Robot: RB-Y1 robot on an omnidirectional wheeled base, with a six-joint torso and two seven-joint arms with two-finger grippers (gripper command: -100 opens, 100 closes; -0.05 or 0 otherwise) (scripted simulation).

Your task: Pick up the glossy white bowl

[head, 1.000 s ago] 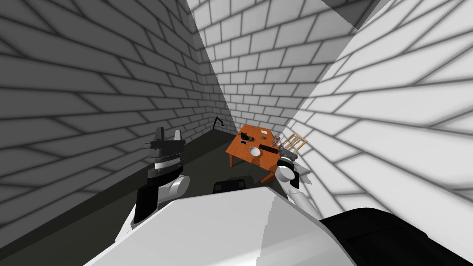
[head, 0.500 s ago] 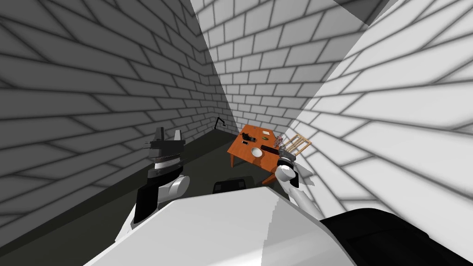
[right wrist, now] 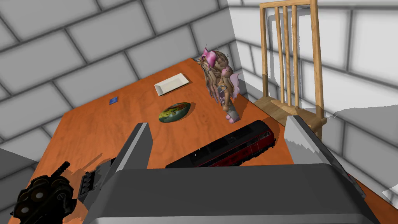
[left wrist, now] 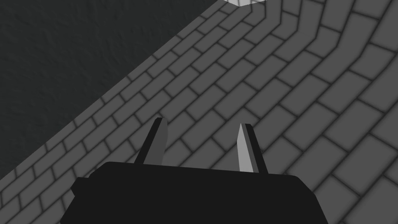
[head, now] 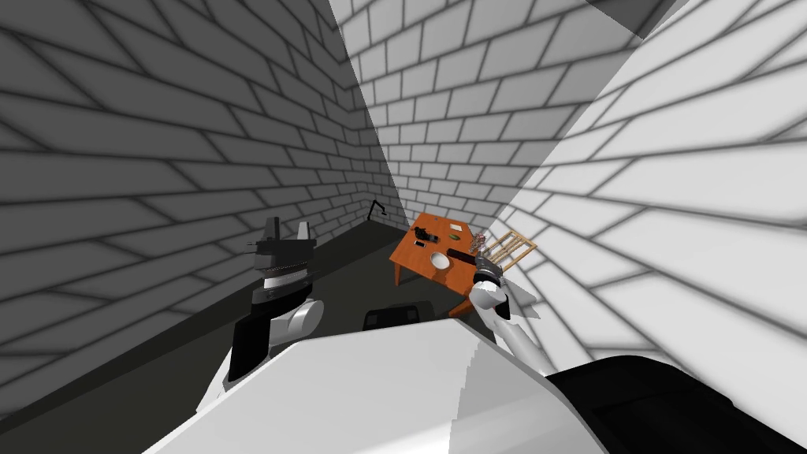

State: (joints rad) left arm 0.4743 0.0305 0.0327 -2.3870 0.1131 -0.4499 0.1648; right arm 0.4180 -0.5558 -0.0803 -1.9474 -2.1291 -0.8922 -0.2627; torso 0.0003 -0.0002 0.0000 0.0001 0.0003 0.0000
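A small white bowl (head: 440, 259) sits on the orange table (head: 410, 251), near its front edge and left of a dark toy train (head: 459, 254). My right gripper (head: 481, 257) hangs at the table's right end, a short way right of the bowl. In the right wrist view this gripper (right wrist: 219, 146) is open and empty above the train (right wrist: 229, 146) and the tabletop (right wrist: 116, 120). My left gripper (head: 285, 233) is raised at the left, far from the table, with its fingers (left wrist: 245, 149) open.
On the table are a doll with a pink bow (right wrist: 219, 83), a green dish (right wrist: 175, 112), a flat white tray (right wrist: 171, 83) and a black toy (right wrist: 42, 196). A wooden chair (right wrist: 289, 58) stands against the table's right side. Brick walls close in behind and to the right.
My head view has turned a little, shifting the table in the picture. My right hand has edged slightly closer to the table's right end. The left arm has not moved.
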